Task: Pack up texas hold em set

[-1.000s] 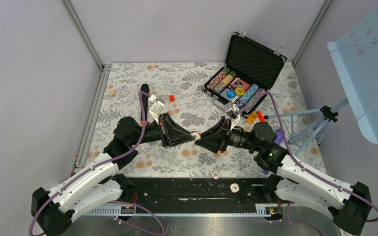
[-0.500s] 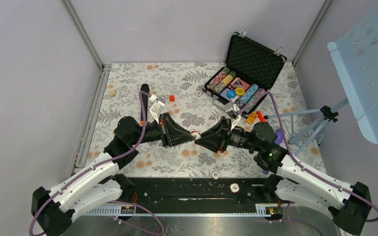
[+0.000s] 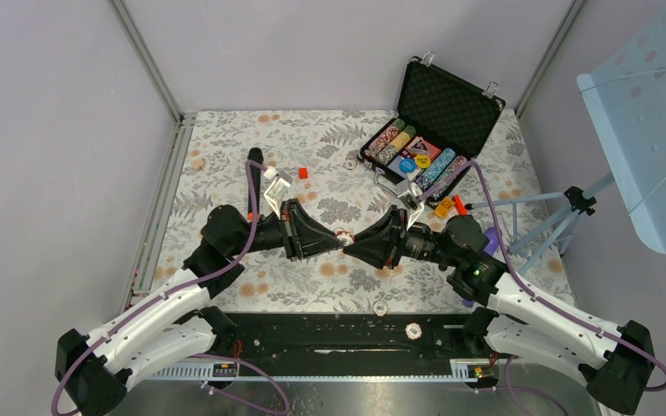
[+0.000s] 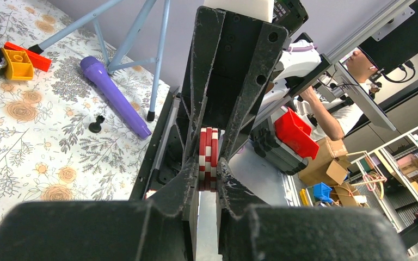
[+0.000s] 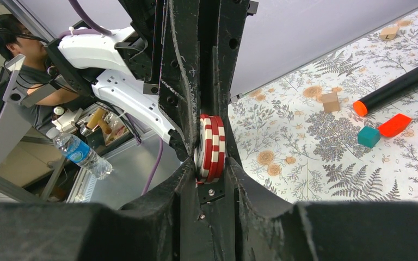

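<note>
A small stack of red-and-white poker chips [image 3: 343,234] hangs edge-on above the middle of the table, pinched from both sides. My left gripper [image 3: 336,240] comes in from the left and is shut on the chips [image 4: 208,157]. From the right, my right gripper [image 3: 351,244] meets it tip to tip, its fingers pressed on the same chips [image 5: 211,147]. The black briefcase [image 3: 451,100] stands open at the back right, with rows of striped chips [image 3: 392,140], cards and round buttons in its tray.
Loose chips lie near the case [image 3: 349,162], near the front edge [image 3: 380,307] and on the base rail [image 3: 413,330]. A black microphone [image 3: 251,173] and red block [image 3: 303,172] lie left of centre. Orange and red blocks [image 3: 447,206], a purple microphone [image 4: 114,98] and a tripod [image 3: 564,217] sit right.
My right gripper's fingers have closed in a little on the chip stack. Both arms stay in place, tip to tip.
</note>
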Robot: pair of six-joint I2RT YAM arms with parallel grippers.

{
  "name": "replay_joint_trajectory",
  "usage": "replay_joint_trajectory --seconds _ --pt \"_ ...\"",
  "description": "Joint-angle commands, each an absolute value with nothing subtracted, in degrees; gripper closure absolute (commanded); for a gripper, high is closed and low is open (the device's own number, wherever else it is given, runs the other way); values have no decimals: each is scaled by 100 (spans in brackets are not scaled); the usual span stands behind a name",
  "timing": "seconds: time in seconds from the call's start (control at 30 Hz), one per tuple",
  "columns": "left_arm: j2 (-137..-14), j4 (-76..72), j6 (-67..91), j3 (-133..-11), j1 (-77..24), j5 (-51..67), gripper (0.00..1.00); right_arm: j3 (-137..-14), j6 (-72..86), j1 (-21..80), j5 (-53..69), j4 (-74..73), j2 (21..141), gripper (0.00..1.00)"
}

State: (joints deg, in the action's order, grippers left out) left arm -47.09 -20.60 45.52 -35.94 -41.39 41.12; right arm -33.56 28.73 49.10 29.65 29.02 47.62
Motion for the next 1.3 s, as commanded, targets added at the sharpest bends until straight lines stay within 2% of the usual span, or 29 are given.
replay_joint_trajectory --seconds 0.0,0.23,0.3,0.37,0.47,0.5,0.57,0.7,0.83,0.93,1.1,1.17,1.27 --pt "-4684 -2383 4561 -3527 -4156 4342 100 -3603 2752 4886 2901 3173 4688 68" --pt "-4689 -2364 4548 -3495 -4156 4360 100 -3567 2751 4888 2902 3196 4659 77" --pt "-4689 -2363 4553 -3483 -4152 4368 100 -3535 2751 4889 2913 3249 4644 86" --pt "-4700 -2367 4553 -3468 -4151 4379 100 -3512 2758 4888 2917 3309 4647 100" --pt "-4734 -2349 4540 -3457 -4157 4386 99 -3490 2738 4888 2881 3301 4636 100" --pt "-4745 -2343 4531 -3460 -4156 4376 94 -3489 2711 4886 2835 3267 4632 100" --pt "-4734 -2310 4503 -3464 -4153 4342 72 -3496 2656 4887 2659 3091 4624 100" --pt "-4702 -1892 4203 -3635 -4127 4072 40 -3510 2458 4884 2386 2749 4519 100" --pt "-4696 -1322 3916 -3863 -3888 3767 15 -3758 1998 4891 1588 1844 4448 100" --pt "-4668 -647 3744 -3981 -3478 3322 7 -4265 1397 4876 345 660 4629 100" --pt "-4823 267 3647 -3934 -2801 2393 6 -5618 104 4402 -973 -914 5902 100" --pt "-4966 546 3559 -3922 -2750 1862 6 -6161 -336 4062 -1063 -1066 6542 100" --pt "-5208 1227 3452 -4139 -2748 1102 7 -7008 -566 3345 -464 -1099 7482 100"
